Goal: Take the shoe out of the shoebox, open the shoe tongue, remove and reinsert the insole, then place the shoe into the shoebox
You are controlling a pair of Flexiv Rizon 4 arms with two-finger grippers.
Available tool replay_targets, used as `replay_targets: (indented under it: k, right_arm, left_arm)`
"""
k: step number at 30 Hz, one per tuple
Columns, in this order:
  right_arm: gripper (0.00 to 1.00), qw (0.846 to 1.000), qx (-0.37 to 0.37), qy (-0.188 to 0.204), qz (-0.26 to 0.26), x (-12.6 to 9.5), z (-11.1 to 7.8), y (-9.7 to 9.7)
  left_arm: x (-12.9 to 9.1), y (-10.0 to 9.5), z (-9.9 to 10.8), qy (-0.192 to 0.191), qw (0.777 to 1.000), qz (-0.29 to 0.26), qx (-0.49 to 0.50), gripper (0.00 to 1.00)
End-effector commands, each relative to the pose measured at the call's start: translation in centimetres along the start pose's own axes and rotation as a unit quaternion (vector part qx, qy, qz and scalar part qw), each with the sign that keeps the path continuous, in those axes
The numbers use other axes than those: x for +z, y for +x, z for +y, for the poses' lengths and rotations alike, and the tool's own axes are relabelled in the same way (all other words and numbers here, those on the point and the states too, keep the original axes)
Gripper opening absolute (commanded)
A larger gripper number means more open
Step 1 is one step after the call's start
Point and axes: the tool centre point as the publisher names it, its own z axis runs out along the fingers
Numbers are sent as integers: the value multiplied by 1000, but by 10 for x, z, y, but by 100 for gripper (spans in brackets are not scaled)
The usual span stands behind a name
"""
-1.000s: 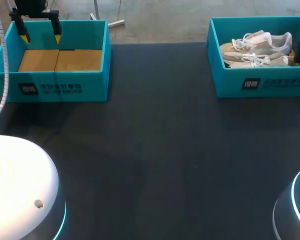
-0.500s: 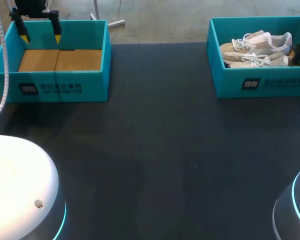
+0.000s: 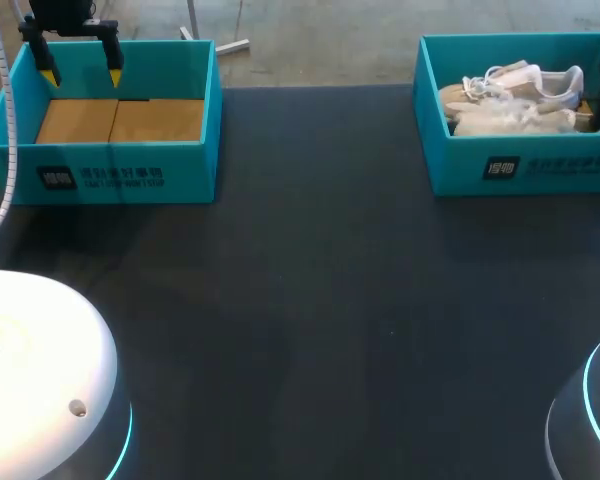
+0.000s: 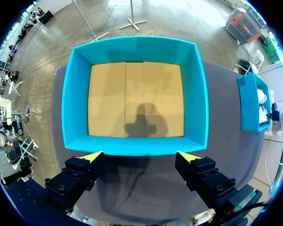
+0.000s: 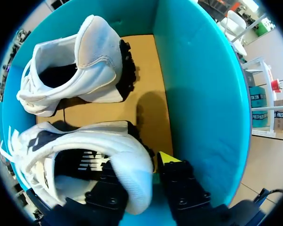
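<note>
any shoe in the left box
No, the left box shows only its bare brown floor in the left wrist view.

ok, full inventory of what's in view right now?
teal open-topped shoeboxes: 2, teal walls and brown cardboard floors; left shoebox at the table's far left, nothing in it; right shoebox at the far right.
white lace-up sneakers: 2, white, both in the right shoebox; farther sneaker, nearer sneaker.
black table: 1, black, under both shoeboxes.
left gripper: 1, black with yellow tips, open, hovering over the left shoebox.
right gripper: 1, same colours, down inside the right shoebox, shut on the nearer sneaker's heel, one finger inside the shoe.
</note>
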Motion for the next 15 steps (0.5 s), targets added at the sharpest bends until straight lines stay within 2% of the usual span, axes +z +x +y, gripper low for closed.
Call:
replay_targets:
  k: [1,15]
  right_arm:
    - [76,1000,3,0,-1,-1,-1,0]
    - [75,1000,3,1,-1,0,-5,6]
  left_arm:
    - [0,0,0,0,1000,0,0,100]
    - [0,0,0,0,1000,0,0,100]
